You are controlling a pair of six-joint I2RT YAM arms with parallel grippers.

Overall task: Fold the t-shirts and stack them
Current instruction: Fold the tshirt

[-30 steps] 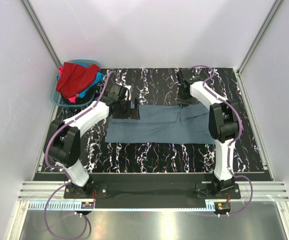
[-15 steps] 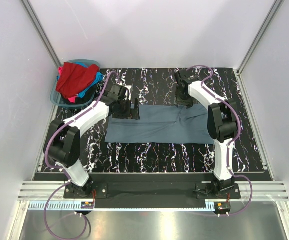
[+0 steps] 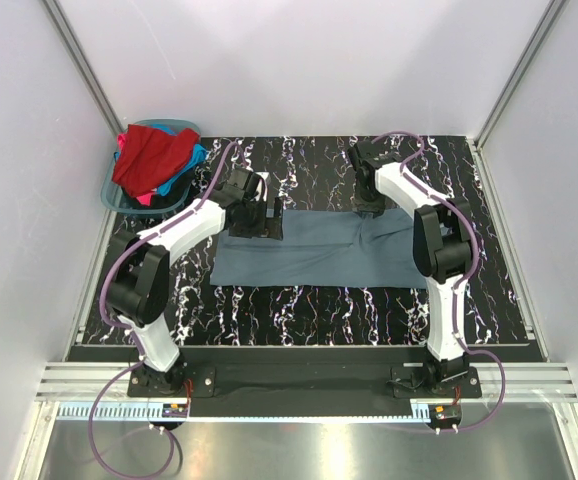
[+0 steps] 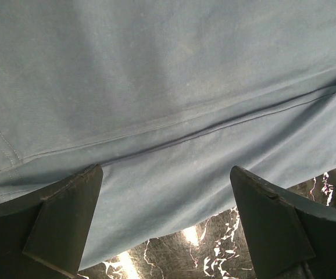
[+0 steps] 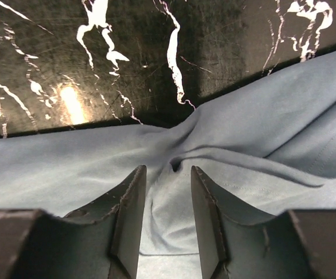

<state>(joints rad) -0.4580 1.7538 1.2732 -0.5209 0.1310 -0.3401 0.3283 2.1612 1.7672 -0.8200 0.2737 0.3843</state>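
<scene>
Top external view gives me the slate grey-blue t-shirt (image 3: 309, 258) spread flat on the black marbled table (image 3: 299, 310), with the other t-shirts (image 3: 151, 158) heaped in the teal basket (image 3: 112, 196) at the far left corner. My left gripper (image 4: 165, 174) hangs over the shirt's far left edge, jaws wide apart on nothing. My right gripper (image 5: 168, 174) sits at the far edge, jaws narrowly apart astride a pucker of cloth; I cannot tell whether they pinch it.

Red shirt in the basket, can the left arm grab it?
Probably yes: the red shirt lies uncovered on top in the basket, and the left gripper nearby is open, holding nothing.
</scene>
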